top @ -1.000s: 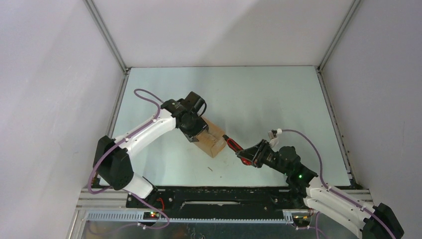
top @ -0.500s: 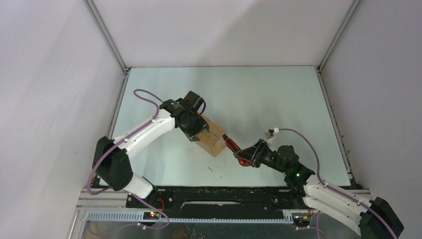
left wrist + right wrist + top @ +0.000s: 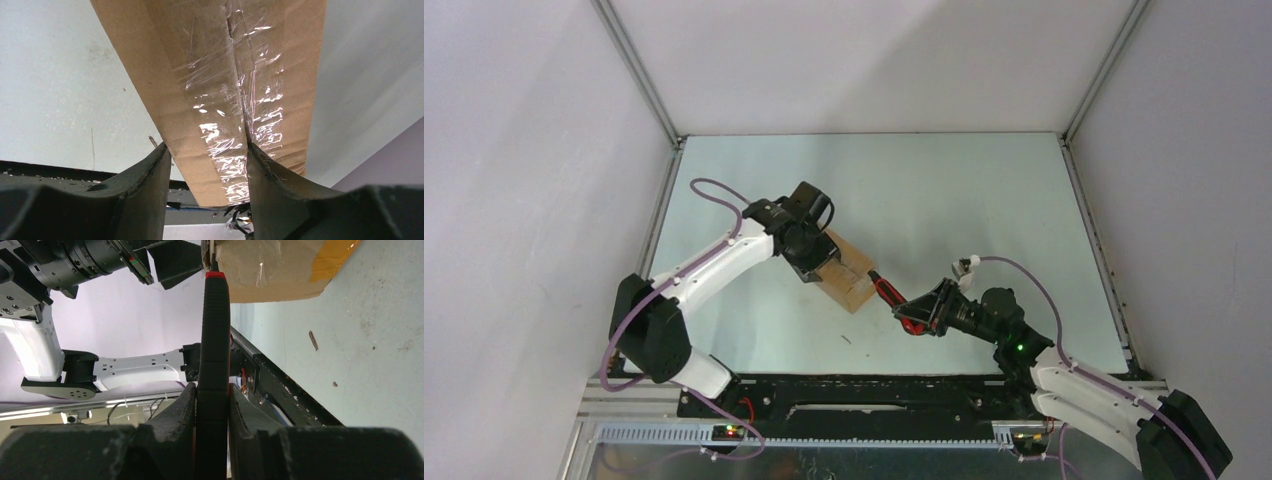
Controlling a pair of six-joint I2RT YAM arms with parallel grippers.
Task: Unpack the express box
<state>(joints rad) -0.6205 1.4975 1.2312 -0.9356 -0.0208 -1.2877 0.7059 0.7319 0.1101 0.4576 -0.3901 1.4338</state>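
The express box [image 3: 849, 277], a small brown carton sealed with clear tape, lies on the table left of centre. My left gripper [image 3: 811, 257] is closed against its far-left end. In the left wrist view the box [image 3: 210, 75] sits between the fingers [image 3: 145, 185], one on its side edge and one on the taped seam. My right gripper [image 3: 921, 315] is shut on the red-handled knife [image 3: 889, 296]. The knife tip points at the box's right end. In the right wrist view the knife [image 3: 214, 340] reaches up to the box's corner [image 3: 270, 270].
The pale green table [image 3: 984, 200] is walled by white panels on three sides. A black frame rail [image 3: 874, 390] runs along the near edge between the arm bases. The left arm [image 3: 75, 265] shows in the right wrist view behind the knife.
My right gripper has barely moved, keeping the knife's tip at the box's right end. My left gripper has stayed on the box and shifted only slightly.
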